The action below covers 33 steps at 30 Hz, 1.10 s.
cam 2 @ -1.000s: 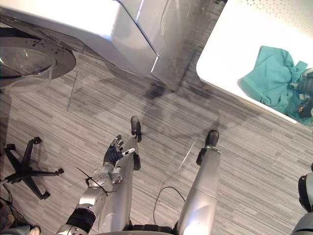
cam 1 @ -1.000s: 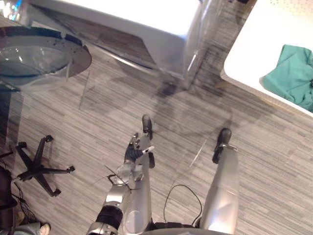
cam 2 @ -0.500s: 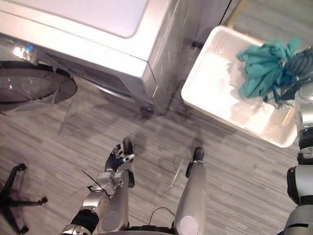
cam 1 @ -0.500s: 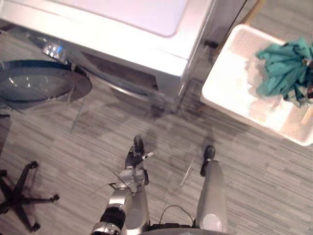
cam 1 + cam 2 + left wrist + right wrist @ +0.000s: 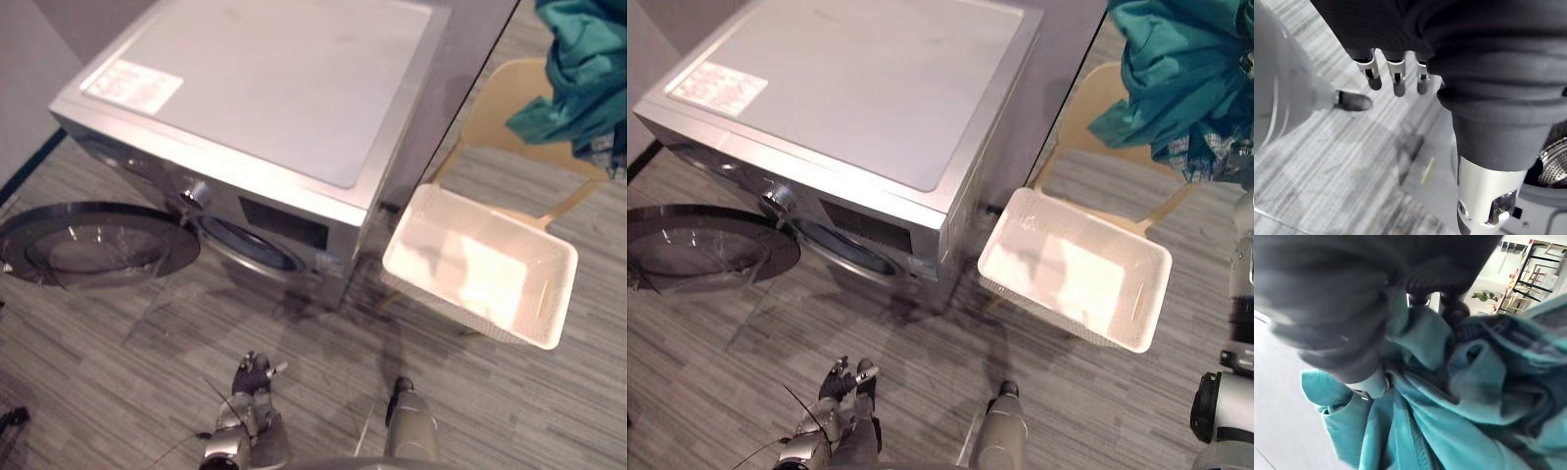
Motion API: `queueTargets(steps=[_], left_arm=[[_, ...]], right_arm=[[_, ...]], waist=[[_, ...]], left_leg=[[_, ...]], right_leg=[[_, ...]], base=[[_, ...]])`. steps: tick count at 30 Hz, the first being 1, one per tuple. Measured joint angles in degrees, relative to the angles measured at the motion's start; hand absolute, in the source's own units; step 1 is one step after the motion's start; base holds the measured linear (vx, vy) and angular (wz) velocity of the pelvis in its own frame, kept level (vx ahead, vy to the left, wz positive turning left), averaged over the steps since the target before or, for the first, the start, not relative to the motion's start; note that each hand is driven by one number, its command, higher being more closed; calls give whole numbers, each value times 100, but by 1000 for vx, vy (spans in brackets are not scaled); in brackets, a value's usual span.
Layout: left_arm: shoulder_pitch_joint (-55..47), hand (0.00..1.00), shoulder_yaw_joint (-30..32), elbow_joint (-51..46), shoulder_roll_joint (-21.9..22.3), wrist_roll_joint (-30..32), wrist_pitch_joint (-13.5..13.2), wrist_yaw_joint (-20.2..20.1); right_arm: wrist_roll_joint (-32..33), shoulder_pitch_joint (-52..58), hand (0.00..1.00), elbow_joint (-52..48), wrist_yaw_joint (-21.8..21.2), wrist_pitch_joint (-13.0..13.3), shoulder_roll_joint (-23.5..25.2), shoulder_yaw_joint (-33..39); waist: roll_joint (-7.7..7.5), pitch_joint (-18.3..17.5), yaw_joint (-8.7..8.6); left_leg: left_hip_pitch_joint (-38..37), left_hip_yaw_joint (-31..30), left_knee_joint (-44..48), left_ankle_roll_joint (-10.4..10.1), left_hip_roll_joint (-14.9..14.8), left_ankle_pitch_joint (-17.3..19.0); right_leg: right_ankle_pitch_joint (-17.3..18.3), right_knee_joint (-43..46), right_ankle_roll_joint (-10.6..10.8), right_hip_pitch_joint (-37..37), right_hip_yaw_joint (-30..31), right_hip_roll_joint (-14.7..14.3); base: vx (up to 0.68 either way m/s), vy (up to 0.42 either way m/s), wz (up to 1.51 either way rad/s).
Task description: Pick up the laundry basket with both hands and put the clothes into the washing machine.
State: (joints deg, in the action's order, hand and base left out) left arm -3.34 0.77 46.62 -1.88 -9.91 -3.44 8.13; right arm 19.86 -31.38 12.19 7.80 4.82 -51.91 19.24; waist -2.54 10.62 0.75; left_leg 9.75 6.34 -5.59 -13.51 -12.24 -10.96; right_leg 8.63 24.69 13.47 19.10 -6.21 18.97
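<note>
The teal clothes [image 5: 1185, 78] hang bunched in the air at the upper right, above the white laundry basket [image 5: 549, 294]. My right hand [image 5: 1374, 382] is shut on them, its fingers buried in the cloth [image 5: 1474, 396]. The basket rests on a wooden chair [image 5: 500, 108] to the right of the silver washing machine [image 5: 265, 127] and looks empty inside. The machine's round door [image 5: 93, 245] is swung open to the left, and the drum opening [image 5: 245, 245] shows. My left hand [image 5: 252, 377] hangs low near the floor, open, with its fingers [image 5: 1396, 78] relaxed and holding nothing.
Grey striped floor [image 5: 118, 362] spreads in front of the machine. The open door juts out over the floor on the left. A dark wall [image 5: 460, 88] stands between the machine and the chair.
The camera has swung upward, bringing the machine's top into view. My right hand has lifted the teal clothes out of the basket and high above it. The left hand stays low.
</note>
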Motion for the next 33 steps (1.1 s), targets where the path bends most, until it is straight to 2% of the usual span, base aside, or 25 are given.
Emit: queueTargets(steps=[3, 6, 11, 13, 15, 16, 18, 20, 23, 27, 33], left_arm=[[-63, 0, 99, 144, 7, 167, 53, -59], [-195, 0, 216, 146, -36, 168, 71, -61], [-356, 0, 211, -187, -90, 86, 92, -65], [-502, 0, 202, -891, -99, -107, 100, -60], [-568, 0, 208, -2051, -115, -367, 72, -48], [-576, 0, 206, -2356, -114, -440, 47, -45], [-579, 0, 212, -3551, -114, -722, -70, -20], [-565, 0, 216, -4468, -117, -777, -201, 60], [-489, 0, 202, -5331, -118, -692, -334, 154], [-117, 0, 69, -6035, -150, -454, -506, 327], [1075, 0, -750, -6442, -538, -303, -808, 339]], right_arm=[[4, 251, 100, 11, 47, 40, 178, 324], [27, 421, 100, -17, 120, 115, 465, 552], [19, 735, 100, -390, 218, 144, 883, 896], [19, 912, 100, -748, 221, 185, 1058, 939], [-9, 1148, 100, -1128, 197, 268, 1299, 937], [-16, 1187, 100, -1212, 186, 283, 1373, 933], [-15, 1282, 100, -1512, 120, 328, 1711, 907], [-27, 1364, 100, -1788, 70, 339, 1938, 770], [-43, 1407, 100, -2084, -32, 344, 2133, 515], [-201, 1405, 100, -2432, -79, 344, 2347, 36], [-196, 1166, 100, -2486, -194, 348, 2477, -636]], waist=[[-4, -200, -35], [-8, -494, -159], [-34, -816, -159], [-31, -912, -157], [-36, -1045, -157], [-34, -1086, -153], [-10, -1195, -148], [28, -1254, -145], [107, -1347, -146], [213, -1464, -129], [252, -1531, -86]], left_leg=[[-158, -53, -30, 32, -4, 70], [-209, -135, -32, 35, -16, 115], [-344, -173, -32, 50, -30, 213], [-371, -199, -32, 45, -54, 231], [-366, -283, -15, 48, -65, 229], [-364, -284, -8, 48, -63, 229], [-380, -309, 3, 50, -60, 227], [-427, -307, 5, 50, -56, 226], [-475, -304, 4, 49, -61, 228], [-560, -271, 1, 67, -82, 245], [-628, -189, 0, 69, -81, 242]], right_leg=[[-127, -332, 53, -297, -19, -43], [-306, -748, 84, -587, -132, -85], [-598, -1344, 108, -995, -200, -155], [-662, -1521, 115, -1123, -254, -190], [-675, -1607, 108, -1190, -351, -214], [-676, -1619, 108, -1195, -354, -213], [-712, -1680, 102, -1288, -394, -217], [-742, -1727, 100, -1347, -402, -220], [-762, -1799, 95, -1427, -414, -234], [-777, -1890, 76, -1522, -393, -267], [-820, -1896, 64, -1527, -291, -274]], base=[[30, 21, -5], [48, 30, 2], [55, 30, -3], [45, 18, 5], [7, 10, 14], [3, 10, 6], [28, 6, 5], [0, 0, 0], [0, 0, 0], [0, 0, 0], [-21, 7, -7]])
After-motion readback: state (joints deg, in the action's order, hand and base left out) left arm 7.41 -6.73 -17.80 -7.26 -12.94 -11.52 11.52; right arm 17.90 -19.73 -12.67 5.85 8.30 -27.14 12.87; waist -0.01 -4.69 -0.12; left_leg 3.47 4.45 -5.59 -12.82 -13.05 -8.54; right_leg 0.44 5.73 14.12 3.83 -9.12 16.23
